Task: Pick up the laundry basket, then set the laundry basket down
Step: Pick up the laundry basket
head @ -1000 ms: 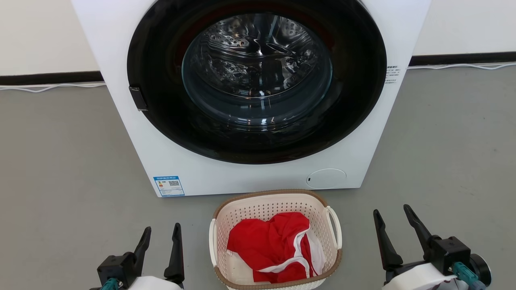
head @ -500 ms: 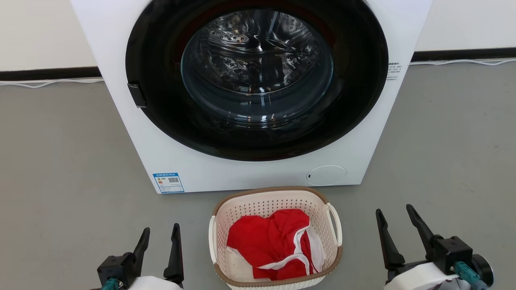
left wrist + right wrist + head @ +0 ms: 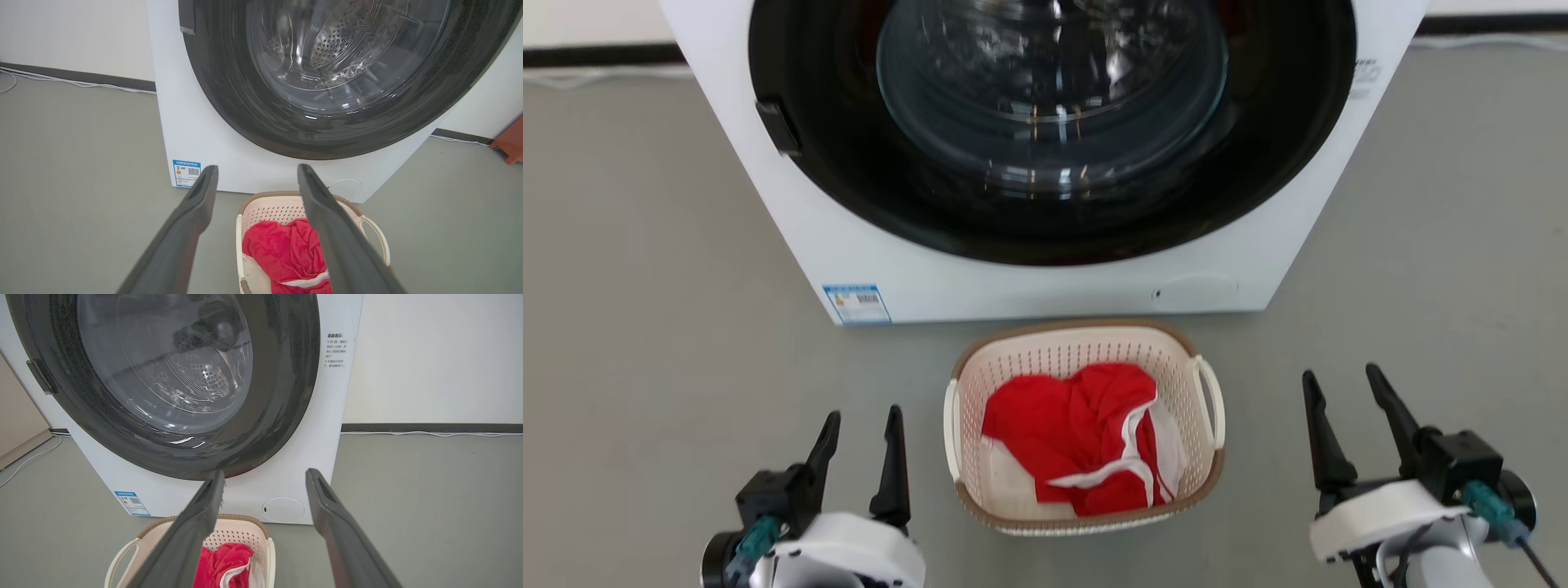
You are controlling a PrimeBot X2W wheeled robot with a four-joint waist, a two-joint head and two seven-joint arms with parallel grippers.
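The laundry basket point(image 3: 980, 369), cream-white and perforated with a brown rim and white loop handles, stands on the grey floor just before the washing machine. A red garment with white trim point(image 3: 1078, 425) lies inside it. My left gripper point(image 3: 864, 418) hovers open to the basket's left, nothing between its fingers. To the right of the basket, my right gripper point(image 3: 1342, 380) is open and empty too. The left wrist view has the basket point(image 3: 265, 208) low between and behind the left gripper point(image 3: 257, 173). In the right wrist view the basket point(image 3: 241, 531) lies at the lower left of the right gripper point(image 3: 265, 475).
The white washing machine point(image 3: 1013, 286) with its dark round door point(image 3: 1045, 204) rises directly behind the basket. Grey floor point(image 3: 645, 327) spreads to both sides. A white cable point(image 3: 429, 434) runs along the dark skirting. An orange object point(image 3: 510, 143) sits at the far right.
The head camera has tilted down, so the machine and basket sit higher in the picture. Both grippers stay open beside the basket, each showing a little higher in the frame.
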